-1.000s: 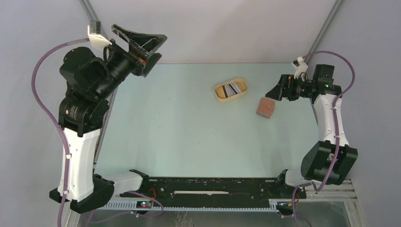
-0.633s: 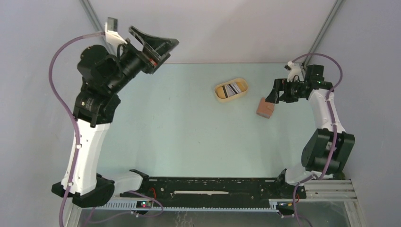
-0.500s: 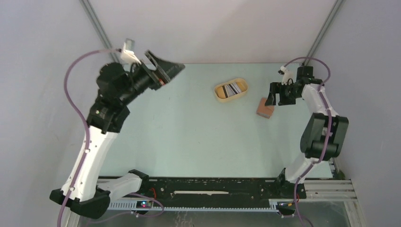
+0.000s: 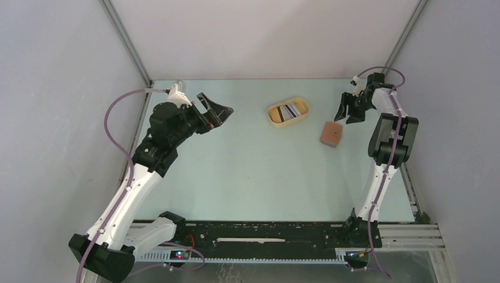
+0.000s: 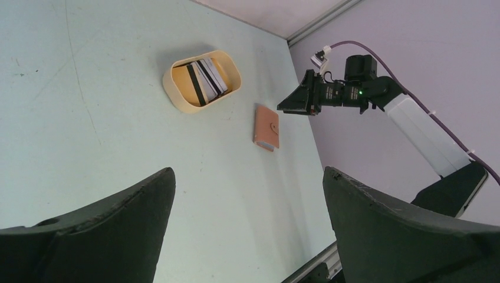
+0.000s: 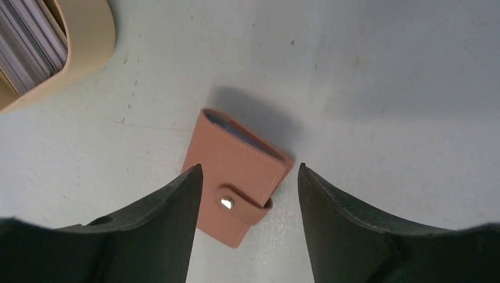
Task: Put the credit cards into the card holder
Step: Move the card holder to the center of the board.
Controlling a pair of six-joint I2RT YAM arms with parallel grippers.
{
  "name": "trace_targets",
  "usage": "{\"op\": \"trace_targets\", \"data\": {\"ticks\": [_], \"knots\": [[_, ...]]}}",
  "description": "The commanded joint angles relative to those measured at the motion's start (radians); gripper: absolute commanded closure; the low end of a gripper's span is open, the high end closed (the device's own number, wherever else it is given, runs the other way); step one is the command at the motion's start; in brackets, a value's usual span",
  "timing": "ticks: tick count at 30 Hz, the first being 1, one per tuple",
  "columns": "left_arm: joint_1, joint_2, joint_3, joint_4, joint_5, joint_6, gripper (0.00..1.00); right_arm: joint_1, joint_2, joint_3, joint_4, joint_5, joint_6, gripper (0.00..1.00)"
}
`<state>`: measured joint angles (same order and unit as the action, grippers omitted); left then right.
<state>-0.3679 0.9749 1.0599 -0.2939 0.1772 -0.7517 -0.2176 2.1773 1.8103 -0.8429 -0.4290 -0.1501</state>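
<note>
The card holder (image 4: pixel 331 134) is a reddish-brown wallet, snapped shut and lying flat on the table at the back right. It also shows in the left wrist view (image 5: pixel 266 127) and the right wrist view (image 6: pixel 236 177). Several credit cards (image 4: pixel 288 111) (image 5: pixel 203 79) (image 6: pixel 29 41) stand on edge in a yellow oval tray. My right gripper (image 4: pixel 348 113) (image 6: pixel 249 171) hovers over the card holder, open, with the wallet showing below the gap between its fingers and not touched. My left gripper (image 4: pixel 219 113) (image 5: pixel 249 171) hangs wide open and empty over the table's left side.
The yellow tray (image 4: pixel 272 118) (image 5: pixel 177 97) (image 6: pixel 88 53) sits just left of the card holder near the back. Grey walls close the table at the back and both sides. A black rail (image 4: pixel 265 233) runs along the near edge.
The left arm has swung down and rightward, over the table. The right arm has folded back and brought its gripper over the card holder, its jaws narrower than before.
</note>
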Motion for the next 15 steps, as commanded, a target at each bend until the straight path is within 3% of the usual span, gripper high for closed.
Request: {"op": "trace_targets", "data": {"ticks": [1,6,11,15], "knots": [[0.007,0.006,-0.05,0.068,-0.004,0.002,0.0,-0.003,0.057,0.073,-0.082,-0.052,0.045,0.32],[0.007,-0.01,-0.12,0.115,0.031,0.017,0.0,0.01,0.054,0.013,-0.115,-0.069,0.0,0.36],[0.007,0.001,-0.209,0.186,0.116,0.061,0.04,0.043,-0.003,-0.104,-0.111,-0.114,-0.062,0.59],[0.007,0.022,-0.313,0.347,0.209,0.108,0.08,0.126,-0.081,-0.227,-0.095,-0.142,-0.134,0.72]]}}
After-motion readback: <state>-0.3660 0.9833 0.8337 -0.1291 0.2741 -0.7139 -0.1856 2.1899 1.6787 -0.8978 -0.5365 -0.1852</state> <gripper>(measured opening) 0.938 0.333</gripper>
